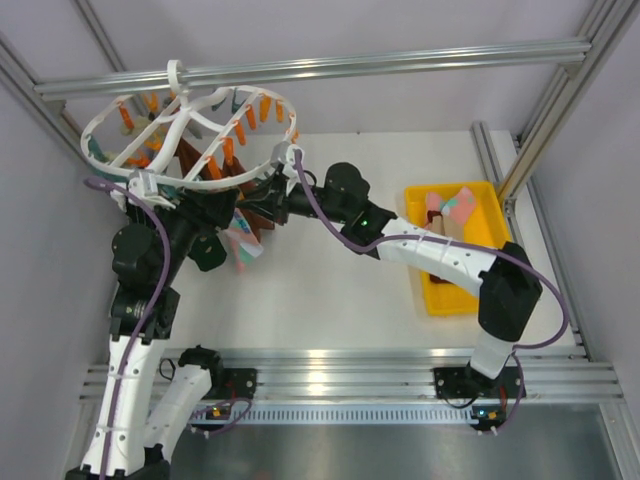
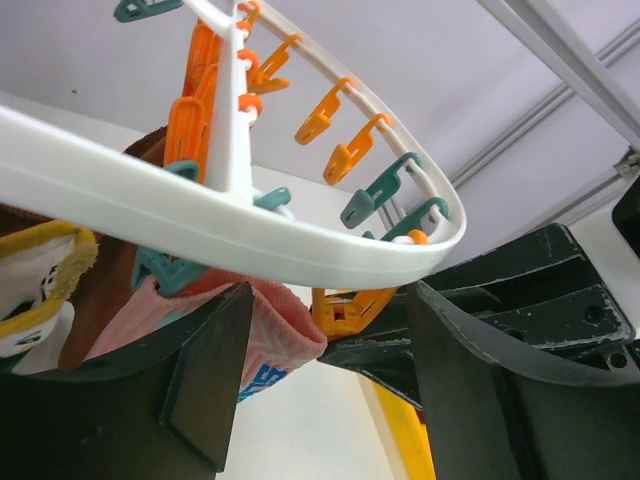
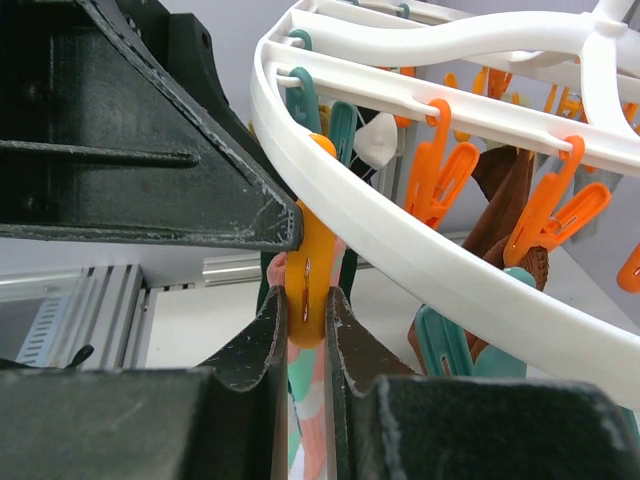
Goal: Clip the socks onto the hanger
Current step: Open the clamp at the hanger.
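The white ring hanger (image 1: 180, 125) hangs from the rail at the back left, with orange and teal clips round it. Maroon socks (image 1: 215, 182) hang from its clips. A pink sock with mint patches (image 1: 243, 245) hangs at the near rim. My right gripper (image 1: 262, 208) is shut on an orange clip (image 3: 308, 285) under the rim, with the pink sock (image 3: 312, 395) just below the clip. My left gripper (image 1: 228, 216) is open beside it. In the left wrist view the pink sock (image 2: 268, 335) lies against my left finger (image 2: 200, 380), and the gripper (image 2: 330, 390) is empty.
A yellow tray (image 1: 432, 292) at the right holds more socks (image 1: 453, 207). The aluminium rail (image 1: 400, 62) crosses the back above the hanger. A pale sock with yellow trim (image 2: 40, 270) and a maroon sock (image 2: 95, 300) hang to the left in the left wrist view.
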`<state>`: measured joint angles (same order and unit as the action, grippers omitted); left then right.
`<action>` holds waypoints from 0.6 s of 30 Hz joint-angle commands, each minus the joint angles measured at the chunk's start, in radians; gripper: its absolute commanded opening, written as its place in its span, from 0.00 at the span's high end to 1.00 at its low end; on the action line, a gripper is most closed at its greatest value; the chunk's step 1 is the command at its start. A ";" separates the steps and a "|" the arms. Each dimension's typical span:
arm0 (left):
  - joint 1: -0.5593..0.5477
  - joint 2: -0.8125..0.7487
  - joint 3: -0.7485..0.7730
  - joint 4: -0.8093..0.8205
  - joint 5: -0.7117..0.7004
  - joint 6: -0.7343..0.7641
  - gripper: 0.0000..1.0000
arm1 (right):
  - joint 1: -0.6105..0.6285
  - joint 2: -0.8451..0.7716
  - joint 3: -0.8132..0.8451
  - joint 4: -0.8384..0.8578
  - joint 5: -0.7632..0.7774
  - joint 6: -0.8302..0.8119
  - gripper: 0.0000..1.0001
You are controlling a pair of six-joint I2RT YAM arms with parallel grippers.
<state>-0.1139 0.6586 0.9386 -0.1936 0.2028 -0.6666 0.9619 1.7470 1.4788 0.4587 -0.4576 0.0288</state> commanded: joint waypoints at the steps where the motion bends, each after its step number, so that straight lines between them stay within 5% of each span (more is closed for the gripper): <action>1: 0.000 -0.019 0.020 0.097 0.052 0.010 0.32 | 0.034 -0.072 0.015 -0.014 -0.070 -0.020 1.00; 10: 0.000 -0.096 0.057 -0.063 0.069 0.053 0.32 | -0.024 -0.083 0.058 -0.051 -0.059 -0.004 1.00; 18: 0.000 -0.073 -0.003 0.135 0.276 -0.051 0.33 | -0.035 -0.092 0.071 -0.094 -0.134 0.026 1.00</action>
<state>-0.1139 0.5705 0.9577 -0.2050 0.3645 -0.6682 0.9241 1.7168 1.5017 0.3672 -0.4988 0.0315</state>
